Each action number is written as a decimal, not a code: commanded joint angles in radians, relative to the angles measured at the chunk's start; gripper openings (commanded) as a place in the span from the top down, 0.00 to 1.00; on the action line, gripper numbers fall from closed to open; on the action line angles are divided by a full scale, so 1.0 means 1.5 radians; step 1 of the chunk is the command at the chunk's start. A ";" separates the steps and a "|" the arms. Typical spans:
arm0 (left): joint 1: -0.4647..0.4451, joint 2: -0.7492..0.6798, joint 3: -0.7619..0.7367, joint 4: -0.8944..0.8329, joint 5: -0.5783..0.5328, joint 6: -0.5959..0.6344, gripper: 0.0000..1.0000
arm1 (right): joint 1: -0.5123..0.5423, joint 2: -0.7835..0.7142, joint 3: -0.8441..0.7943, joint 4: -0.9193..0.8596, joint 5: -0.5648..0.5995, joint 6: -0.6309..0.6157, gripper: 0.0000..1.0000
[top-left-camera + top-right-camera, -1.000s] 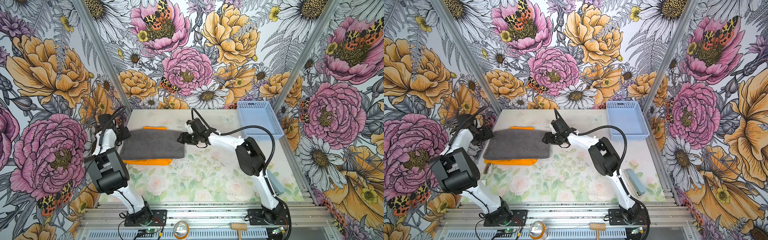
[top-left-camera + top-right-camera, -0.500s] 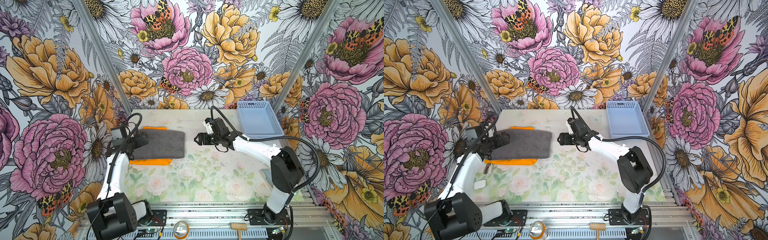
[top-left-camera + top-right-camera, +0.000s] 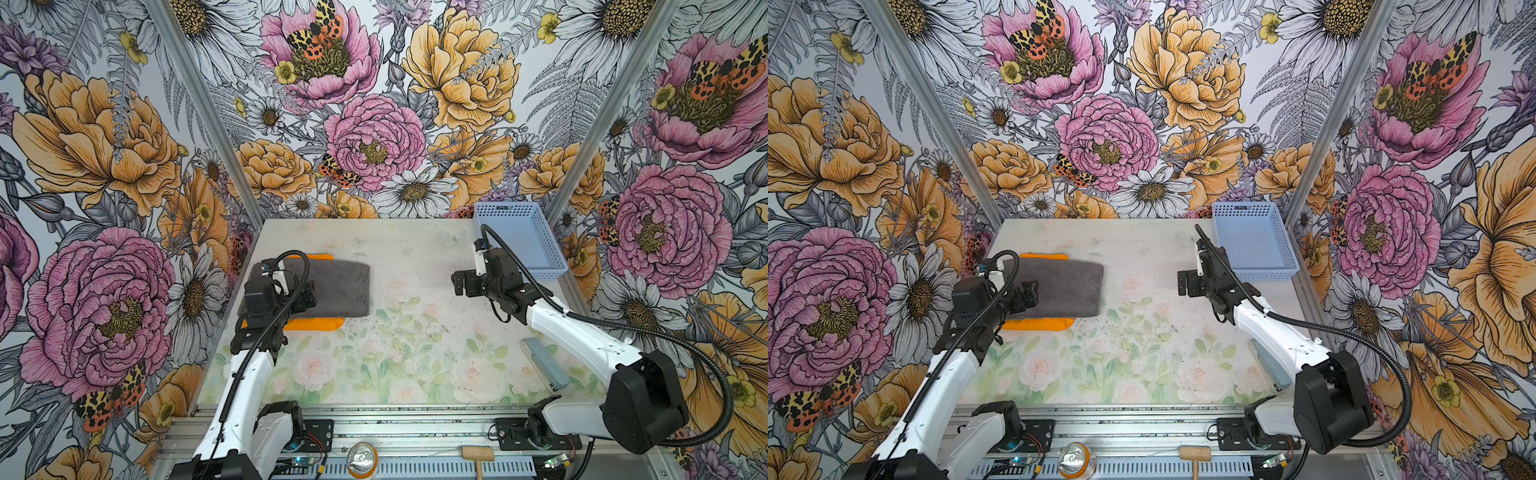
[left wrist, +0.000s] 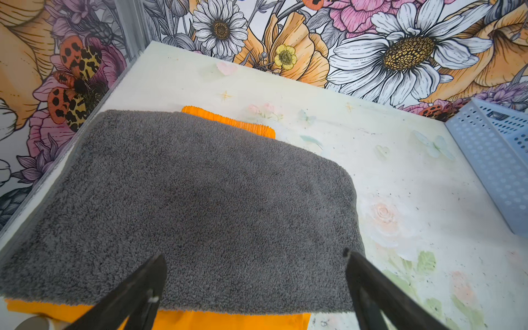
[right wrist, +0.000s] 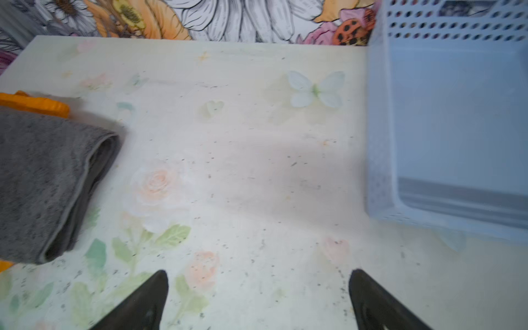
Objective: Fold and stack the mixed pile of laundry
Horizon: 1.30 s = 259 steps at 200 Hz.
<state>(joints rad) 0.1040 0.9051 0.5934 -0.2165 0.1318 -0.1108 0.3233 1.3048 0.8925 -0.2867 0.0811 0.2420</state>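
Stack: the dark grey towel (image 3: 338,286) lies folded on the left half of the table (image 3: 415,332), close to the left wall. The right wrist view shows the doubled layers at its open end. It rests flat on the orange shorts (image 3: 318,324), which show only as a strip along the towel's near edge and a short strip of gathered waistband at its far edge.

Container: the pale blue perforated basket (image 3: 1254,274) sits upright in the far right corner of the table, well apart from the stack. Inside it I see only its own smooth floor and perforated walls. Both cloth items are outside it.

Left gripper (image 4: 253,258): jaws spread wide and holding nothing, over the left part of the towel. The fingertips do not touch the pile.

Right gripper (image 5: 258,273): jaws spread wide and holding nothing, over bare table between the stack and the basket, nearer the basket's near left corner.

Other: a flat grey-blue bar (image 3: 544,361) lies on the table under the right arm. I cannot identify it.
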 commanded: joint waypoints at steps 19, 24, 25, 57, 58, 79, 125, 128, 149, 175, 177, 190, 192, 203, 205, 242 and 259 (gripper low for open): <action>-0.024 0.039 -0.051 0.185 -0.053 0.043 0.01 | -0.123 -0.052 -0.152 0.217 0.072 -0.068 0.00; -0.024 0.051 -0.054 0.198 -0.056 0.040 0.01 | -0.134 -0.050 -0.167 0.248 0.072 -0.070 0.00; -0.024 0.054 -0.053 0.202 -0.056 0.040 0.01 | -0.136 -0.049 -0.170 0.253 0.072 -0.071 0.00; -0.024 0.140 -0.063 0.297 -0.065 0.049 0.01 | -0.170 -0.004 -0.230 0.398 0.090 -0.104 0.00; -0.024 0.142 -0.063 0.301 -0.065 0.049 0.01 | -0.170 -0.002 -0.232 0.403 0.092 -0.105 0.00; -0.028 0.193 -0.082 0.387 -0.078 0.051 0.01 | -0.182 0.026 -0.271 0.513 0.098 -0.122 0.00; -0.053 0.277 -0.137 0.591 -0.120 0.066 0.01 | -0.190 0.088 -0.326 0.704 0.077 -0.130 0.00; -0.053 0.283 -0.139 0.601 -0.123 0.066 0.01 | -0.190 0.092 -0.327 0.710 0.078 -0.129 0.00; -0.056 0.308 -0.140 0.640 -0.126 0.078 0.01 | -0.190 0.127 -0.353 0.789 0.083 -0.130 0.00; -0.052 0.355 -0.157 0.727 -0.121 0.073 0.01 | -0.190 0.148 -0.360 0.815 0.100 -0.122 0.00; -0.051 0.363 -0.157 0.734 -0.121 0.071 0.01 | -0.189 0.152 -0.360 0.818 0.102 -0.123 0.00; -0.051 0.392 -0.157 0.763 -0.120 0.070 0.01 | -0.186 0.152 -0.360 0.815 0.107 -0.124 0.00; -0.050 0.395 -0.157 0.766 -0.121 0.069 0.01 | -0.186 0.151 -0.359 0.813 0.107 -0.123 0.00; -0.049 0.417 -0.153 0.779 -0.122 0.066 0.01 | -0.186 0.156 -0.361 0.827 0.110 -0.127 0.00; -0.048 0.421 -0.154 0.782 -0.122 0.066 0.01 | -0.185 0.154 -0.361 0.824 0.110 -0.126 0.00; -0.040 0.430 -0.155 0.790 -0.116 0.057 0.01 | -0.186 0.154 -0.359 0.818 0.112 -0.124 0.00; -0.040 0.431 -0.154 0.790 -0.117 0.057 0.01 | -0.185 0.154 -0.360 0.819 0.111 -0.125 0.00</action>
<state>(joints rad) 0.0334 1.5505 0.3695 0.9016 -0.0376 -0.0193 0.0444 1.5288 0.3569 0.9047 0.2333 0.0586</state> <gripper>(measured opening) 0.988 0.996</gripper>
